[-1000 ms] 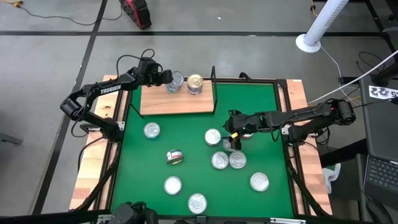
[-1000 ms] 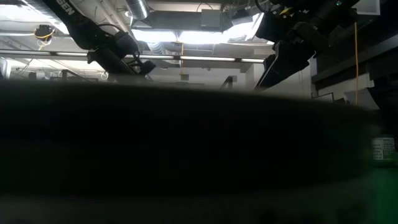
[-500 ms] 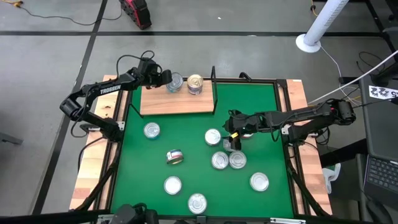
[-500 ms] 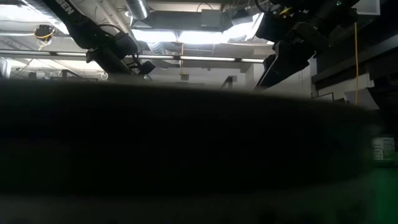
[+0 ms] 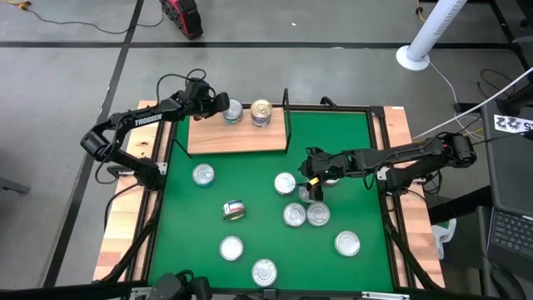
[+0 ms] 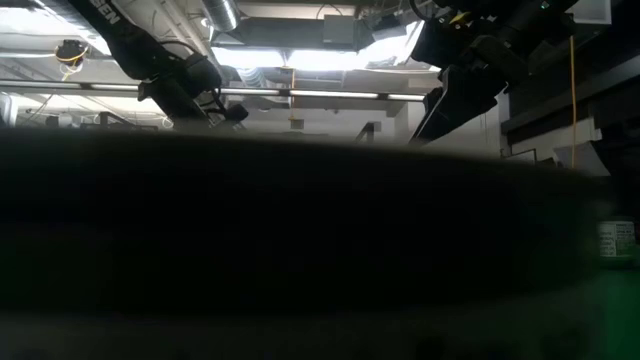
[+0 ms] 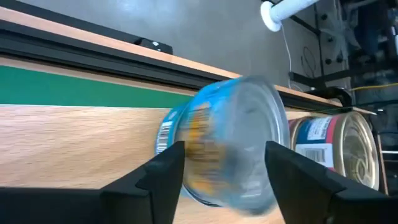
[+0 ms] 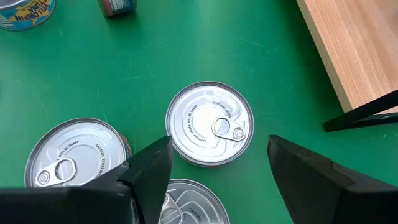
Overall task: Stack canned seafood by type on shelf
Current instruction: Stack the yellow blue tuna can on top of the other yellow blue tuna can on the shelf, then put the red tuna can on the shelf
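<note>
On the green mat you have ten tins. Working from its near edge toward the middle, there is one at the edge, two more just behind, a touching pair, one lying on its side, one toward the left edge and three at the centre. Your right gripper hangs over that centre group with its fingers spread wide and nothing in them. Centre it on one lid before you come down, clear of the pair. At the mat's far edge the shelf carries three tins along its own far edge, a blue one stacked on another and a gold-topped one, just apart. Your left gripper is at the upper blue tin, a finger on either side. It is letting go. Make sure the tin sits flat, then draw straight back without nudging it into its neighbour. That makes thirteen tins in sight.
</note>
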`<action>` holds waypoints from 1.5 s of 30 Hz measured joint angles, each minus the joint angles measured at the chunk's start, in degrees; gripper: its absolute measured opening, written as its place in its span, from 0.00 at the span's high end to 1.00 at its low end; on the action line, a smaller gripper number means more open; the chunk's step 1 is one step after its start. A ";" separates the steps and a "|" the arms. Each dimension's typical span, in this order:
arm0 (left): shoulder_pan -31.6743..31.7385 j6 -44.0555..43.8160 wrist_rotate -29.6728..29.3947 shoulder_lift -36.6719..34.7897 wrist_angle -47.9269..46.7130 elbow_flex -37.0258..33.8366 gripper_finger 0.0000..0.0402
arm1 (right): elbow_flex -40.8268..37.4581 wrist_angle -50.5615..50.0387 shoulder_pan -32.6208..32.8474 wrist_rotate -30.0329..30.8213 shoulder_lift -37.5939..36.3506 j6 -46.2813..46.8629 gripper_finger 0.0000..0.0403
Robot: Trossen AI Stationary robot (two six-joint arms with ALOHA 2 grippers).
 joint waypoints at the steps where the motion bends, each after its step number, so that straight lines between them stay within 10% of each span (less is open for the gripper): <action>1: 0.00 0.29 -0.12 0.00 0.05 0.00 0.44 | 0.00 0.00 0.00 0.00 0.00 0.00 0.35; 34: -3.70 16.46 5.83 -7.51 5.89 0.00 0.51 | 0.00 -0.11 0.00 0.00 0.00 0.01 0.35; 45: -22.06 35.25 9.12 -10.88 15.22 0.02 0.51 | 0.00 -0.09 0.00 -0.02 0.00 0.02 0.35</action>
